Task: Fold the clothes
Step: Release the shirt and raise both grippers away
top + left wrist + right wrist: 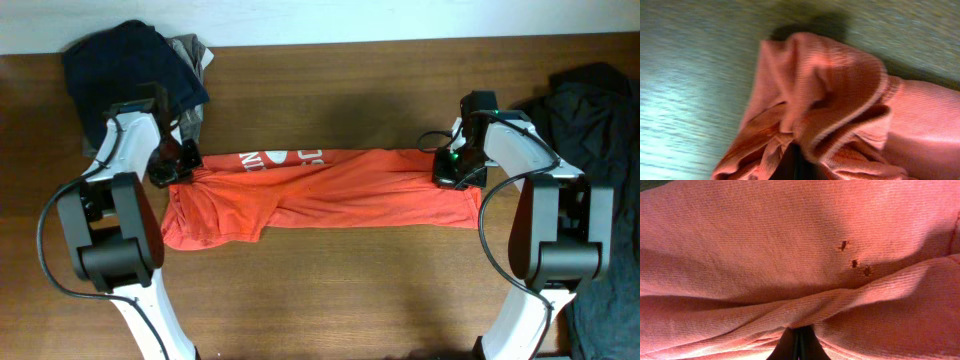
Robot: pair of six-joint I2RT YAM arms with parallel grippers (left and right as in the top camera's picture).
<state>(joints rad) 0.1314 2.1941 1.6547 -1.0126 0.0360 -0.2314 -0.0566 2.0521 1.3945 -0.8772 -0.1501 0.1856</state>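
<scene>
The orange-red T-shirt [320, 190] lies stretched in a long band across the middle of the table, with white lettering showing along its far edge at the left. My left gripper [182, 170] is shut on the shirt's left end; in the left wrist view bunched fabric with a ribbed hem [840, 115] folds over the fingers [796, 167]. My right gripper [455, 170] is shut on the shirt's right end; in the right wrist view the cloth [790, 245] fills the frame and pinches between the closed fingers [799, 345].
A dark navy garment [135, 65] with a grey-tan piece [190, 50] lies at the back left corner. A dark garment [590, 110] is heaped at the right edge. The brown wooden table [330, 290] extends toward the front.
</scene>
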